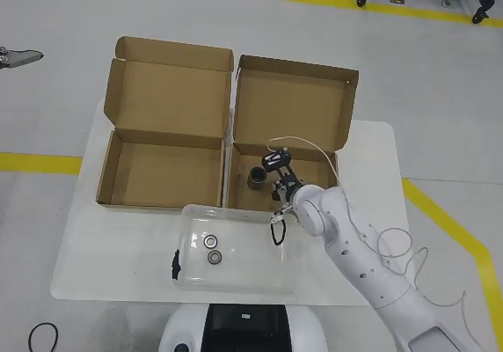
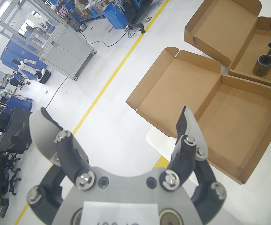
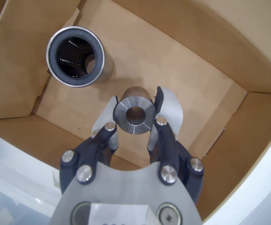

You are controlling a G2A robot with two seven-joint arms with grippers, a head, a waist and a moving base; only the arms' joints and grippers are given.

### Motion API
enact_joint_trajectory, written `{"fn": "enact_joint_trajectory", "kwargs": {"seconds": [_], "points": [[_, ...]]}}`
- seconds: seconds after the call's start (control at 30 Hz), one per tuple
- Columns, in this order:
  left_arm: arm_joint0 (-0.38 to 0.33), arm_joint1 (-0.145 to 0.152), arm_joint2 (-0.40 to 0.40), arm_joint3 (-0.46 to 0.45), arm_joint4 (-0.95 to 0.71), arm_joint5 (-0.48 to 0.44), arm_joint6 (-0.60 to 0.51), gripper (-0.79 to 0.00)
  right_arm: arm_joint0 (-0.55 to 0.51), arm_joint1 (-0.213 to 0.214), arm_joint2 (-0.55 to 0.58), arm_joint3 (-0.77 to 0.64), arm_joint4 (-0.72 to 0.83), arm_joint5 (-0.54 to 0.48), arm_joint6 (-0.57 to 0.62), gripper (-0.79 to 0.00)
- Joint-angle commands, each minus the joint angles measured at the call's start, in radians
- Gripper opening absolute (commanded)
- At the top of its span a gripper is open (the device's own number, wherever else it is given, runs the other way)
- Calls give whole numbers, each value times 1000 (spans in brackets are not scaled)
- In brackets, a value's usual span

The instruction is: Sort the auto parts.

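A white surface point(image 1: 370, 167) is seen carrying two open cardboard cartons set side by side, lids folded back on the far side: the left cardboard box point(image 1: 159, 176) and the right cardboard box point(image 1: 291, 101). A clear plastic tray point(image 1: 243, 268) is placed just in front of them, on the robot's side, its far rim close to the boxes' front walls.

The left pincer point(image 2: 113, 118) is held off to the left over the floor, well apart from the boxes, its fingers spread wide with nothing between them. The right pincer point(image 3: 136, 99) is lowered inside the right cardboard box and is clamped on a steel sleeve point(image 3: 135, 115), which is kept upright; whether the sleeve touches the box floor cannot be told.

A larger linear bearing point(image 3: 75, 57) is stood upright on the same box floor, near the sleeve but apart from it. Two small ring bearings point(image 1: 209, 239) are laid flat in the tray, close together
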Motion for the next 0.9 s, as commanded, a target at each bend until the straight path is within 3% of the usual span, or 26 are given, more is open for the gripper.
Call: {"fn": "enact_joint_trajectory", "kwargs": {"seconds": [0.0, 0.13, 0.2, 0.23, 0.43, 0.6, 0.87], "points": [[0, 0, 0, 0, 0, 0, 0, 0, 8, -4, -5, 13, 5, -3, 0, -514], [0, 0, 0, 0, 0, 0, 0, 0, 16, -11, -11, 19, 3, 2, -3, -391], [0, 0, 0, 0, 0, 0, 0, 0, 12, -11, -8, 13, -2, 8, -4, -172], [0, 0, 0, 0, 0, 0, 0, 0, 7, -11, -4, 8, -4, 11, -7, -157], [0, 0, 0, 0, 0, 0, 0, 0, -34, -1, 30, -78, -37, 3, -27, -111], [0, 0, 0, 0, 0, 0, 0, 0, -77, 10, 41, -240, -135, 7, 47, -102], [0, 0, 0, 0, 0, 0, 0, 0, -140, 20, 35, -452, -219, -63, 36, -132]]}}
